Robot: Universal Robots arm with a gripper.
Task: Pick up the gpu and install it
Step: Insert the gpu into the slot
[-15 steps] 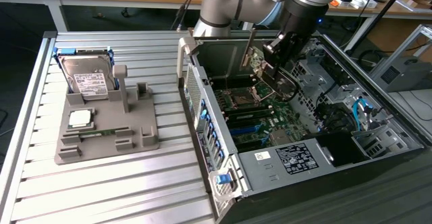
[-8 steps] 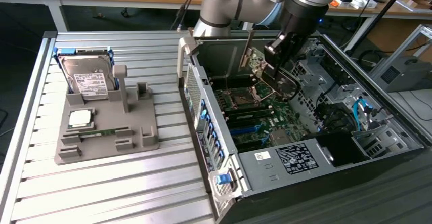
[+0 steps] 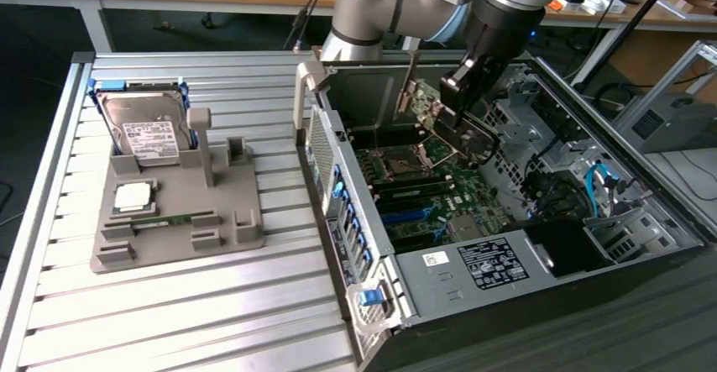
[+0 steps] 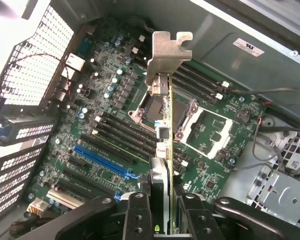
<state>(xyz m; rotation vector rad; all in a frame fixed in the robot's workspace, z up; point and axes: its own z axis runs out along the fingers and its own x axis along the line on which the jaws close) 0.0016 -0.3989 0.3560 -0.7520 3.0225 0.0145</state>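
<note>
**Bench** (image 3: 168,305): slatted metal, carrying an open case (image 3: 325,149) on its side at the exterior view's right and a grey holder (image 3: 241,233) at its left.
**Arm** (image 3: 375,7): reaches down into the case, over the motherboard (image 4: 90,125).
**Hard drive** (image 3: 151,133): stands upright in the holder, well apart from the case.
**Gpu** (image 4: 166,125): held edge-on inside the case, above the motherboard's socket region. Its silver bracket (image 4: 166,55) is at the end away from the gripper (image 4: 164,205).
**Jaws**: set narrow, clamped on the gpu's two faces.
</note>
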